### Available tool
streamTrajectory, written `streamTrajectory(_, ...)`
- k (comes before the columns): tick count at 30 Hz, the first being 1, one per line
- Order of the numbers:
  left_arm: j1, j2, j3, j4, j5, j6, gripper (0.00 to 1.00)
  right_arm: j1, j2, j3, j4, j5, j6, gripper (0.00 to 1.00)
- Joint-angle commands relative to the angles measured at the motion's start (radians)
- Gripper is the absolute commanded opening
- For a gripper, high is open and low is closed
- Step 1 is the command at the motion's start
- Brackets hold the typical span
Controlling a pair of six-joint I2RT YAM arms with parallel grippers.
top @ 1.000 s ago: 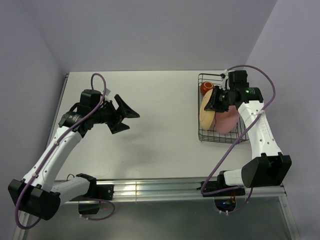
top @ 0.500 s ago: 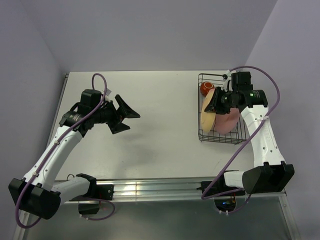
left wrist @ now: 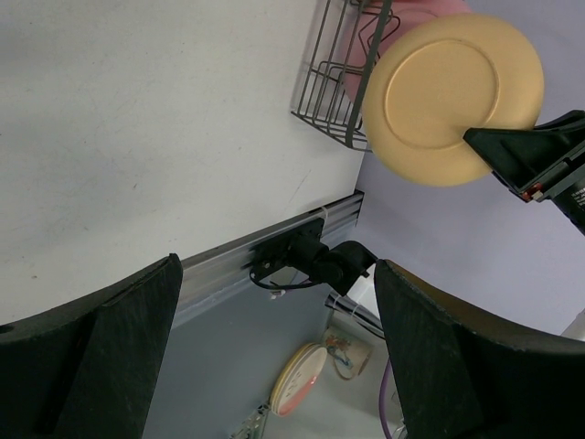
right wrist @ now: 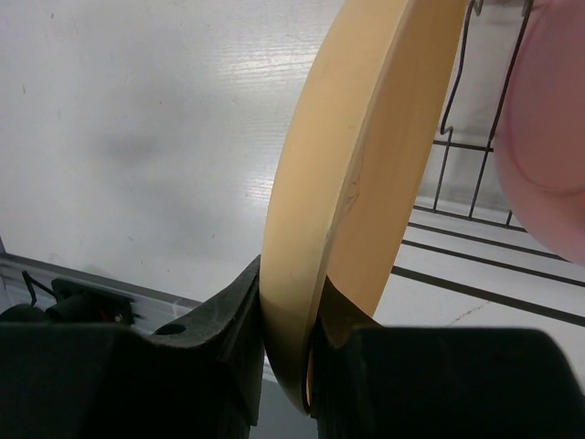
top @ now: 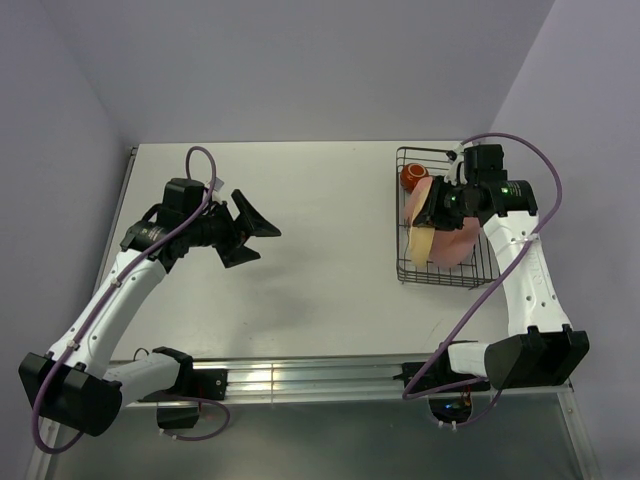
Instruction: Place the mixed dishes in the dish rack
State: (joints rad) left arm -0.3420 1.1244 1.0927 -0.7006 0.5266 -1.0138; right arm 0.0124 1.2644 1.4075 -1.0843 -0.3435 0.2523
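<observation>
Top view: the right gripper [top: 434, 212] is clamped on the rim of the pale orange plate [top: 423, 243]. The plate stands on edge over the left part of the dish rack [top: 470, 276], a black wire basket at the far right of the table [top: 320, 200]. Seen edge-on, the plate's long line runs from far to near, along the rack's left side. The pink plate [top: 457, 246] stands just to its right inside the rack, and the dark red-brown mug [top: 411, 176] sits in the far left corner. The left gripper [top: 267, 244] hangs over the middle left of the table, its fingers spread wide and holding nothing.

Compared with a second ago, the orange plate shows a narrower sliver and sits further over the rack, and the right arm's elbow has swung rightward. The left arm has not moved.

Left wrist view: the plate [left wrist: 452, 96] shows its round face beside the rack's corner [left wrist: 334, 82]. One black right finger [left wrist: 530, 155] grips its rim.

Right wrist view: both fingers [right wrist: 228, 338] pinch the plate's edge [right wrist: 366, 165]. Rack wires [right wrist: 466, 82] and the pink plate [right wrist: 548, 137] lie beyond it. Whether the plate touches the rack cannot be told.

The table is matt off-white with a metal rail [top: 330, 375] along its near edge, and the walls are pale lilac.
</observation>
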Motion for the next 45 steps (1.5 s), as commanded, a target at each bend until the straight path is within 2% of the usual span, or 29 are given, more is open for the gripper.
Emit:
streamTrajectory(1,-0.002,-0.002,0.030,0.010,0.015,0.021,0.92,-0.005,-0.014,0.007,0.049,-0.040,-0.021,0.00)
streamTrajectory(9,-0.003,0.000,0.021,0.024,0.019,0.015,0.92,-0.005,0.006,-0.008,0.058,-0.066,-0.044,0.00)
streamTrajectory(17,-0.003,0.003,0.021,0.030,0.021,0.012,0.92,-0.005,0.042,-0.028,0.063,-0.006,-0.077,0.00)
streamTrajectory(31,-0.002,0.026,0.062,0.018,0.016,0.027,0.92,-0.005,0.115,-0.099,0.172,-0.012,-0.104,0.00)
streamTrajectory(36,-0.002,0.031,0.075,0.012,0.010,0.030,0.92,-0.005,0.133,-0.117,0.193,0.029,-0.099,0.00)
streamTrajectory(45,-0.002,0.032,0.073,0.016,0.010,0.026,0.92,-0.005,0.152,-0.110,0.193,0.080,-0.090,0.33)
